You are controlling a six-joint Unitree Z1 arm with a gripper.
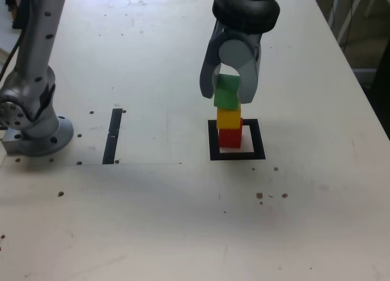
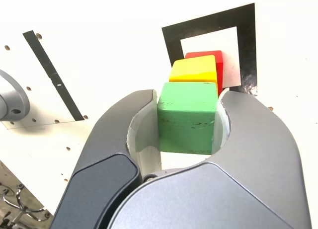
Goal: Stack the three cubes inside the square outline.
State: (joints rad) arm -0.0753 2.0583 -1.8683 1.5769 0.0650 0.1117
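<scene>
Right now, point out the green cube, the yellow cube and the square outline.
green cube [image 2: 188, 120]: wrist view, on its front face between the jaws.
yellow cube [image 1: 228, 117]: exterior view, on its front face, mid-stack.
square outline [image 1: 237, 155]: exterior view, on the black near edge of the frame.

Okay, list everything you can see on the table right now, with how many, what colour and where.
green cube: one, green, held in the gripper just above the yellow cube; whether it touches it cannot be told.
yellow cube: one, yellow, stacked on the red cube.
red cube: one, red, bottom of the stack, inside the square outline.
square outline: one, black frame with a pale centre, on the table.
black strip: one, black, narrow, on the table to the exterior view's left of the outline.
table: one, pale, with small dark specks.
arm base: one, grey, at the exterior view's left edge.
gripper: one, grey, shut on the green cube.
</scene>
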